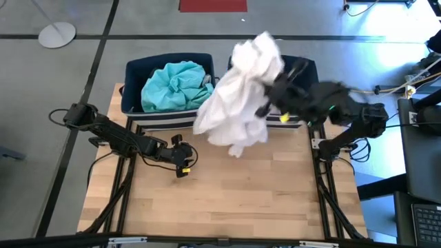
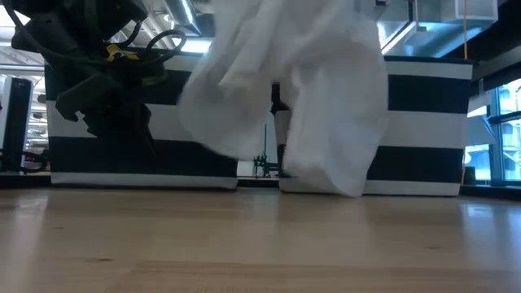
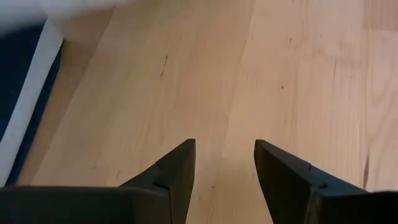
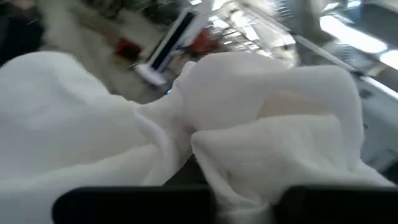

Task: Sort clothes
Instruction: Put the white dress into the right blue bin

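A white garment (image 1: 241, 96) hangs bunched from my right gripper (image 1: 274, 93), high over the gap between the two navy striped bins. In the low view the white garment (image 2: 301, 98) hangs in front of the bins with its lower end (image 2: 350, 185) down near table height. A teal garment (image 1: 176, 84) lies in the left bin (image 1: 131, 76). My left gripper (image 1: 181, 164) is open and empty, low over the bare wood near the table's middle; its two fingers stand apart in the left wrist view (image 3: 224, 180). My right gripper is shut on the white garment, coming at it from the table's right side. Bunched folds (image 4: 205, 143) of several layers cover the fingers, so the exact part held is hidden. The garment is lifted and hangs slack below and to the left of the gripper.
The right bin (image 1: 309, 67) is mostly covered by the garment and my right arm (image 1: 358, 117). The bins' striped walls (image 2: 423, 146) stand along the table's far edge. Bare wood (image 1: 241, 200) runs from the bins to the near edge.
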`<action>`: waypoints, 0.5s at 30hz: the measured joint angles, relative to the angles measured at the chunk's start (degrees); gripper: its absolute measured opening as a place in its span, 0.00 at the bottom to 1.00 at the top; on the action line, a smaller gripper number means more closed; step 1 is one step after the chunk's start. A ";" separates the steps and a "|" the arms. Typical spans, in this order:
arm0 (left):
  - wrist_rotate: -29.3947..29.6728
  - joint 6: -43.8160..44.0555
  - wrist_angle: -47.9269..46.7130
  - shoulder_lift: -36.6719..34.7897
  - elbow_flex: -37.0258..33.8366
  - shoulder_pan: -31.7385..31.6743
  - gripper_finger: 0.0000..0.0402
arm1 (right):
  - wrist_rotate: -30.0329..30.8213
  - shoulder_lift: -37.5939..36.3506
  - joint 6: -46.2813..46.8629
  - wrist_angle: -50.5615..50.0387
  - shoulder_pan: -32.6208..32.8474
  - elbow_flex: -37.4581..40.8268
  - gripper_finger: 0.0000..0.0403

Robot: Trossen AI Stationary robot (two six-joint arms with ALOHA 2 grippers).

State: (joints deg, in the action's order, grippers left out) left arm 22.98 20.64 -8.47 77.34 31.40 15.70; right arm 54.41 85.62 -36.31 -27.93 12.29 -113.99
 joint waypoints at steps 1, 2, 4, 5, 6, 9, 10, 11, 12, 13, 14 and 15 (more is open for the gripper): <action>0.00 -0.01 0.00 0.00 0.00 0.00 0.39 | 0.37 0.00 -1.79 1.74 -0.72 -1.23 0.05; 0.00 0.00 0.00 0.00 0.00 0.00 0.39 | 1.01 0.00 -3.80 3.89 -1.36 -2.30 0.05; 0.00 0.00 0.07 0.00 0.00 0.00 0.39 | 2.16 0.00 -9.37 9.06 -2.60 -4.22 0.05; 0.00 -0.01 0.07 0.00 0.00 0.00 0.39 | 2.56 0.00 -12.80 11.64 -3.19 -5.08 0.05; 0.00 0.00 0.07 0.00 0.00 0.00 0.39 | 2.74 -0.05 -16.27 14.33 -3.79 -5.76 0.05; -0.02 0.24 0.10 0.00 0.00 0.00 0.39 | 4.09 -0.15 -25.20 22.85 -5.67 -6.69 0.05; -0.02 0.35 0.11 0.00 0.00 0.00 0.39 | 4.68 -0.15 -27.67 24.96 -6.45 -6.80 0.05; -0.02 0.37 0.11 0.00 0.00 0.00 0.39 | 5.27 -0.15 -29.56 26.46 -7.39 -6.80 0.05; -0.02 0.39 0.09 0.00 0.00 0.00 0.39 | 6.14 -0.15 -30.87 26.93 -8.50 -6.80 0.05; -0.02 0.40 0.09 0.00 0.00 0.00 0.39 | 7.39 -0.15 -31.53 26.61 -9.74 -6.80 0.05; -0.02 0.40 0.09 0.00 0.00 0.00 0.39 | 8.89 -0.15 -31.42 25.60 -11.10 -6.77 0.05; -0.02 0.40 0.09 0.00 0.00 0.00 0.39 | 10.74 -0.15 -30.18 23.51 -12.58 -6.54 0.05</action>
State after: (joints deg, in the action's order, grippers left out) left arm 22.96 21.04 -8.38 77.34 31.40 15.70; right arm 65.14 85.47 -66.49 -4.42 -0.30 -120.53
